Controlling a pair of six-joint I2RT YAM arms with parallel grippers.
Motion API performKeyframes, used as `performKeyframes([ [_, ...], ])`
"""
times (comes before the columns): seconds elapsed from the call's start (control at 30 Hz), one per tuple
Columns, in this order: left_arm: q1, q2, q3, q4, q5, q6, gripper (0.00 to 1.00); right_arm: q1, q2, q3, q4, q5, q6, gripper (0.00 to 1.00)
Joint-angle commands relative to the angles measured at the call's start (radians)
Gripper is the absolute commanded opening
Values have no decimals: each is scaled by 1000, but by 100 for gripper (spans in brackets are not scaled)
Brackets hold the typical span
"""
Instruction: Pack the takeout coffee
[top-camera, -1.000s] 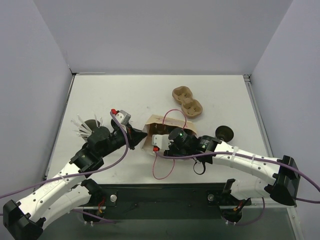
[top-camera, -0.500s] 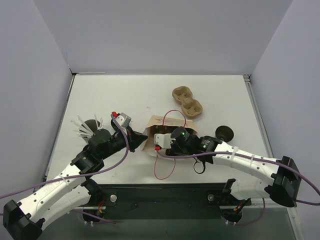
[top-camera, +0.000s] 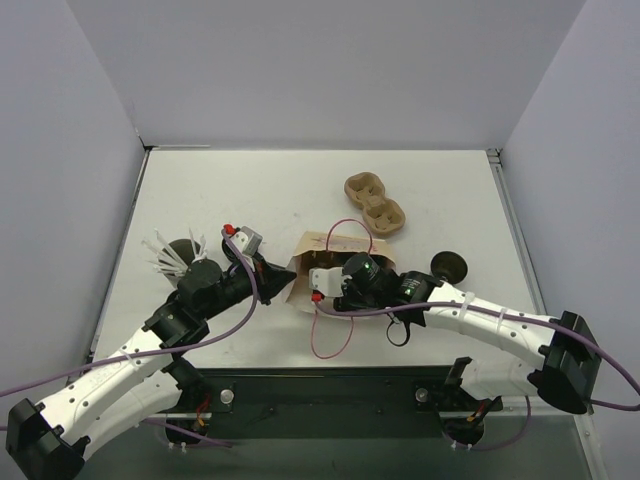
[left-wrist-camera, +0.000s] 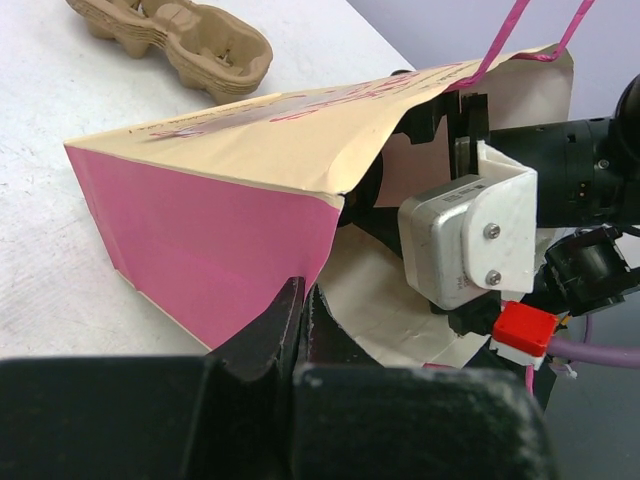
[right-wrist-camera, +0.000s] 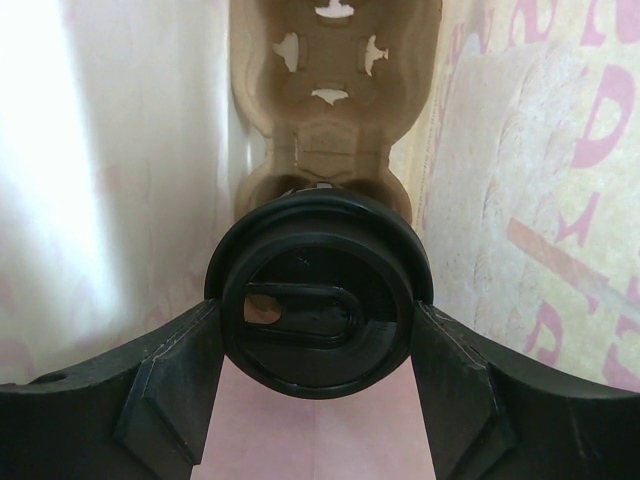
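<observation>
The paper bag (top-camera: 318, 250) stood mid-table, mouth toward the arms. The left gripper (left-wrist-camera: 300, 300) was closed, pinching the bag's rim by the pink side panel. The right gripper (right-wrist-camera: 316, 315) reached inside the bag, jaws clamped on either side of the takeout coffee (right-wrist-camera: 318, 295), whose black lid faced the wrist camera. A pulp cup carrier (right-wrist-camera: 330, 90) sat deeper in the bag, just beyond the cup. Stacked carriers (top-camera: 375, 203) rested on the table behind the bag.
</observation>
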Motion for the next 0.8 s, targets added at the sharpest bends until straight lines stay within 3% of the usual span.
performKeyframes([
  [0.0,-4,-10,10,48,24,-1,0,-20,22,27,51,40,-42,40],
  [0.77,-6,-8,24,2,38,-19,0,-29,53,27,129,-2,-82,41],
])
